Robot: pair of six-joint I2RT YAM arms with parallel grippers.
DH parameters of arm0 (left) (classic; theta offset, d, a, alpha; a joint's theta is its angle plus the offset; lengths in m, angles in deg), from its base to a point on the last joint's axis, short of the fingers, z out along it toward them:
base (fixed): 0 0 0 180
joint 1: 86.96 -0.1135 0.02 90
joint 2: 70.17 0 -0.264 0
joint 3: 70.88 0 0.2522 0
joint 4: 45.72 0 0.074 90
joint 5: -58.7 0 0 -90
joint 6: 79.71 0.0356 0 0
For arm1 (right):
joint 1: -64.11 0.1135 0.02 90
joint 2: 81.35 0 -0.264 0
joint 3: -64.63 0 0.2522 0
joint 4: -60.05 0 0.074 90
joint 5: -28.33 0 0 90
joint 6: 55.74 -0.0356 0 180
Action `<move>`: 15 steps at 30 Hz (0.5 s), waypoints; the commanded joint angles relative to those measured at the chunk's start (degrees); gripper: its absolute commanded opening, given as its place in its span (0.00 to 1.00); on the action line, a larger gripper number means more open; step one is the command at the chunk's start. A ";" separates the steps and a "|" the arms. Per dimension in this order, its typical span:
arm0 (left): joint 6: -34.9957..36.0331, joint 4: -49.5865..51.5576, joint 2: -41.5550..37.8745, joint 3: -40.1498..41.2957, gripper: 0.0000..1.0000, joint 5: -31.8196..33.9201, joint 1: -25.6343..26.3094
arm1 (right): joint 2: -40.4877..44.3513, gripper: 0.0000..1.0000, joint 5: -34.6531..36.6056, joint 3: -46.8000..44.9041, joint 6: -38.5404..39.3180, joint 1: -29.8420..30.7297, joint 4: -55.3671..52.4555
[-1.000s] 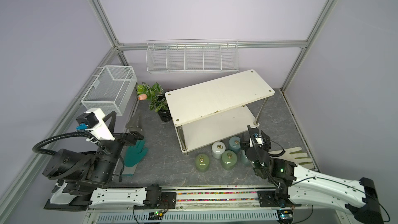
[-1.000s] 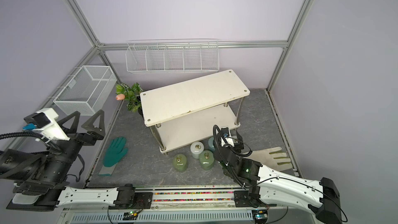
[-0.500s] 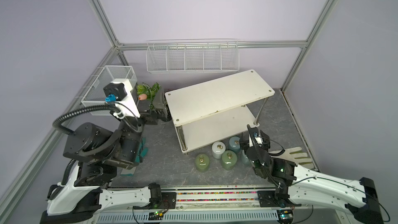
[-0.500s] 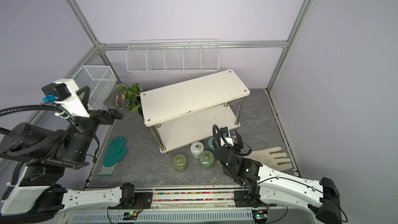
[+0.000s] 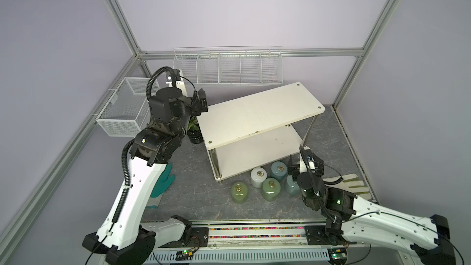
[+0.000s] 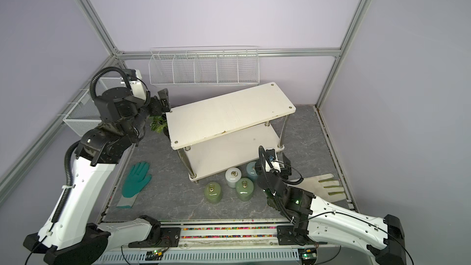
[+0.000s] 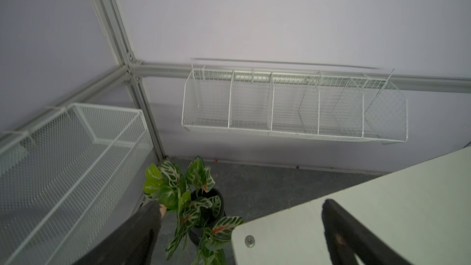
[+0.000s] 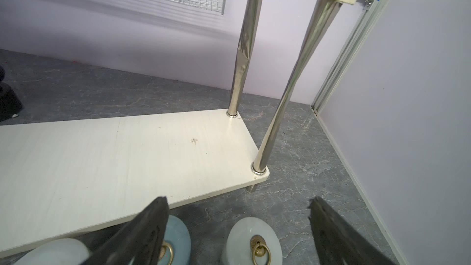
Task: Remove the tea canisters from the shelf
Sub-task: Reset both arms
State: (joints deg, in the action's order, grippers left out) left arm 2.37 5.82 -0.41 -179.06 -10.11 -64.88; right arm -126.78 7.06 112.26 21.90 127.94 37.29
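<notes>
The cream two-tier shelf stands mid-table, and both of its boards show bare. Several tea canisters stand on the floor along its front edge: a white one, a pale blue one, and two olive ones. My right gripper hangs open over a pale canister, which stands well below its fingers untouched. Another blue canister is partly behind one finger. My left gripper is open and empty, raised over the shelf's back left corner.
A black pot with a leafy plant stands at the shelf's left end, under the left gripper. Wire baskets hang on the back wall and the left wall. On the floor lie a teal glove and a cream glove.
My left arm has swung back and right to the shelf's back left corner. The right arm and the canisters have not moved.
</notes>
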 commanded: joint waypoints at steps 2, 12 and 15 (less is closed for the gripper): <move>-9.47 -2.84 -4.18 5.89 1.00 -10.34 -9.63 | -0.19 0.89 -1.12 -0.64 0.81 -2.65 0.67; -12.24 -3.57 -5.08 15.92 1.00 -7.39 -12.37 | -1.12 0.89 -3.84 -0.78 -0.84 -5.71 -0.13; -15.16 -5.21 -6.88 21.66 1.00 -5.96 -13.09 | -2.03 0.89 -5.36 -0.02 -1.25 -7.61 -0.87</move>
State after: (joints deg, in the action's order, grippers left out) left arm -9.11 1.69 -6.27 -160.74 -17.65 -77.20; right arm -128.11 3.30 112.08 21.83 121.76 37.14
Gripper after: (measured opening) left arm 0.996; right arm 0.889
